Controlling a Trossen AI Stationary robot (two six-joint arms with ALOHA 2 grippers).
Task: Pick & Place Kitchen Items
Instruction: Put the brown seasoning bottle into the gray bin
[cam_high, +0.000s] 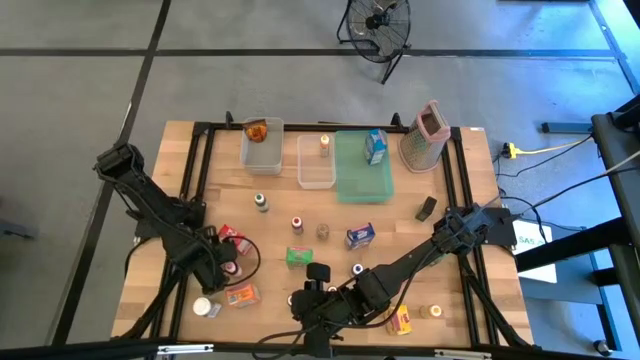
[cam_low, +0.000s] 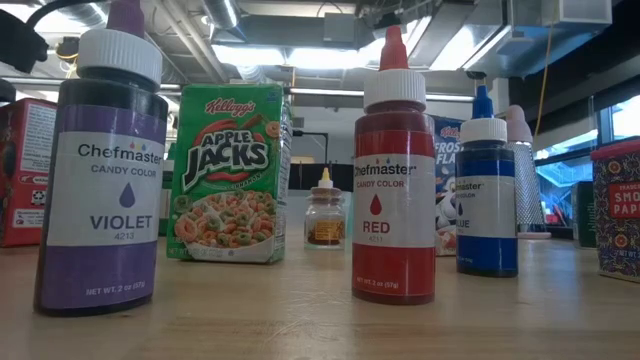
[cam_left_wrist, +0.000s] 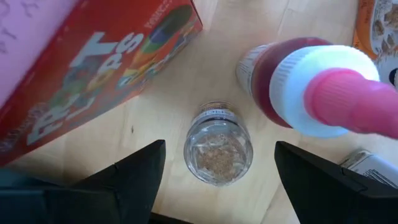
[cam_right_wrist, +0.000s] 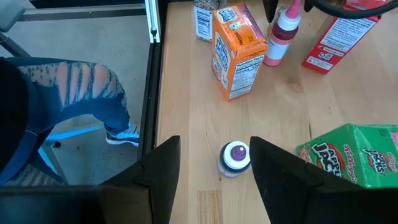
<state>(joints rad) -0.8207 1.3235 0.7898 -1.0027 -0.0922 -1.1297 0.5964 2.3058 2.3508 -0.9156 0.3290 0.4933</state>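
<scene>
Left wrist view shows the left gripper (cam_left_wrist: 214, 171) spread wide over a small clear glass jar of tan granules (cam_left_wrist: 218, 147), fingers either side, not touching; the jar stands between a red cereal box (cam_left_wrist: 93, 68) and a pink-capped red bottle (cam_left_wrist: 311, 87). The right gripper (cam_right_wrist: 214, 165) hangs half-open above a violet-capped bottle (cam_right_wrist: 236, 157) beside a green Apple Jacks box (cam_right_wrist: 354, 155).

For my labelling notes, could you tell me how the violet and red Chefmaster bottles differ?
In the low view, the violet bottle holds dark purple colour and stands nearer the camera, looming larger; the red bottle holds red colour and has a red tip. Both stand upright with white caps and matching Chefmaster labels.
</scene>
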